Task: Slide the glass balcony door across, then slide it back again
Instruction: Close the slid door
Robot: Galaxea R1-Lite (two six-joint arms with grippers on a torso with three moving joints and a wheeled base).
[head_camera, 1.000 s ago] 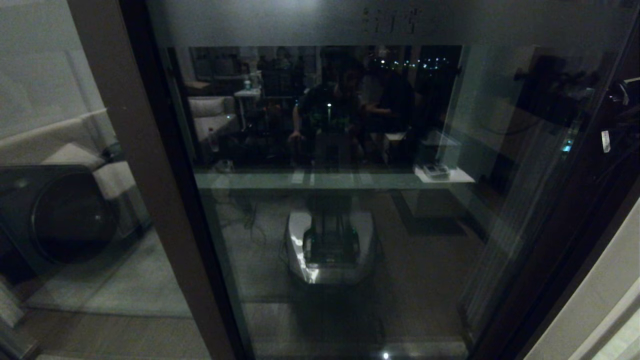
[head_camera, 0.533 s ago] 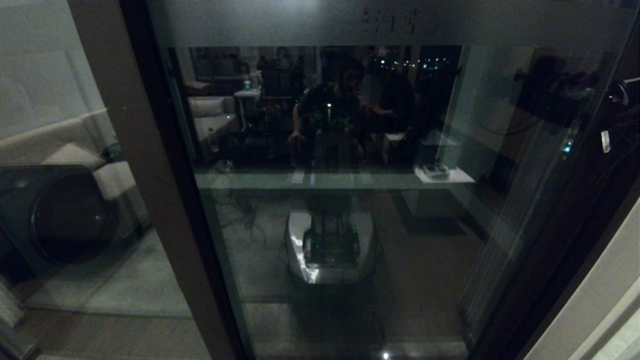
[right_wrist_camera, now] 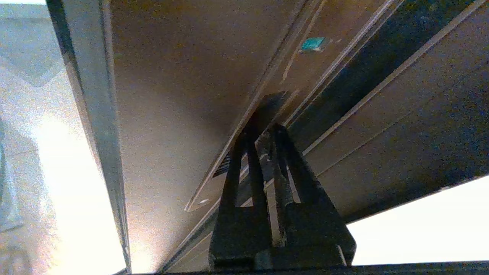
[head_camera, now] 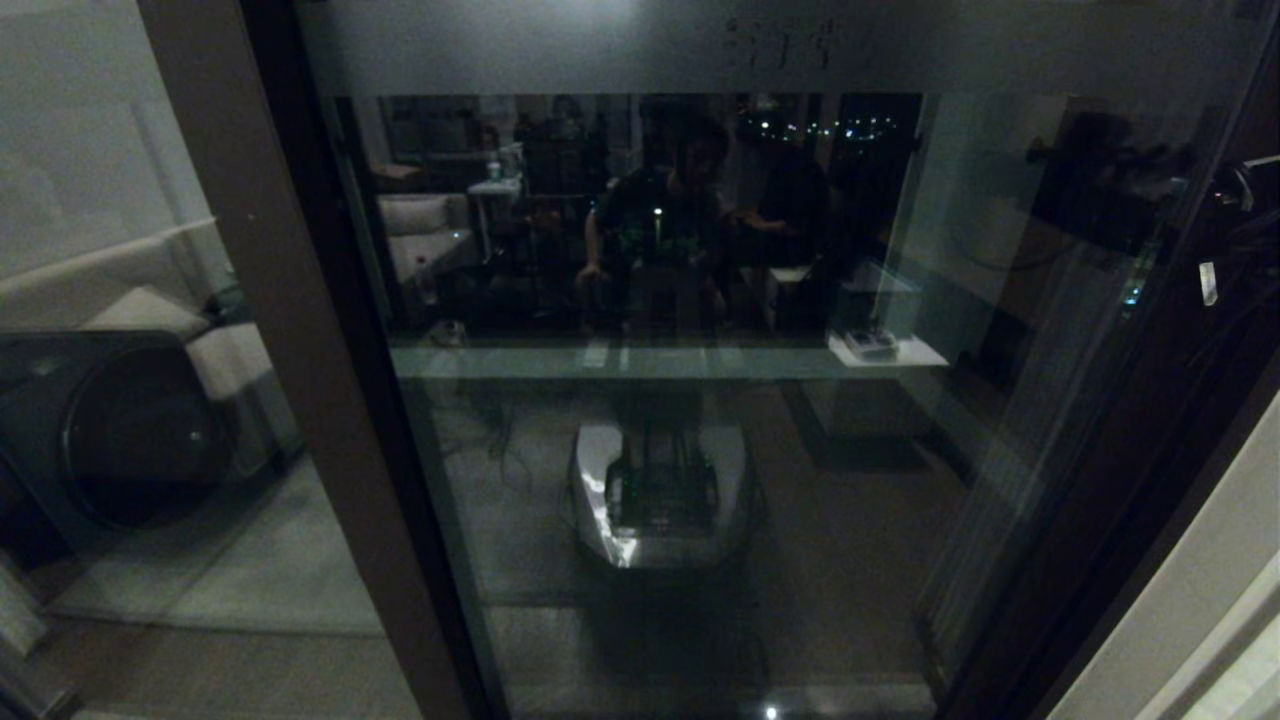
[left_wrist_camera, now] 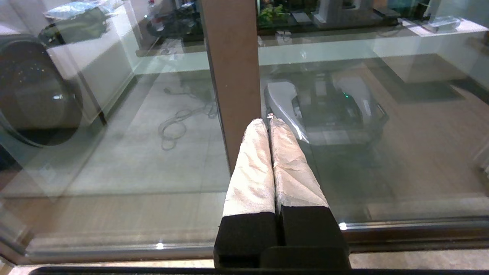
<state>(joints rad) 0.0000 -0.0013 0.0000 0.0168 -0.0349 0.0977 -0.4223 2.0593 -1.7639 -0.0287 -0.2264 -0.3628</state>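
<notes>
The glass balcony door (head_camera: 700, 420) fills the head view, with its frosted top strip and Chinese characters (head_camera: 780, 45). Its brown left stile (head_camera: 285, 330) runs down the left. At the door's dark right stile, my right gripper (right_wrist_camera: 263, 128) is shut, its black fingertips pressed into the slim dark recessed handle (right_wrist_camera: 273, 103). The right arm (head_camera: 1235, 230) shows at the right edge of the head view. My left gripper (left_wrist_camera: 266, 121) is shut and empty, and its white-wrapped fingers (left_wrist_camera: 252, 168) point at the glass beside the brown stile (left_wrist_camera: 233, 76). It is out of the head view.
A front-loading washing machine (head_camera: 120, 430) stands behind the glass on the left. A pale wall or jamb (head_camera: 1200, 610) borders the door on the right. The floor track (left_wrist_camera: 382, 229) runs along the door's foot. The glass reflects my base (head_camera: 660, 490).
The door and both grippers stand almost where they were. The right arm has edged a touch to the left. Only the reflections in the glass shift.
</notes>
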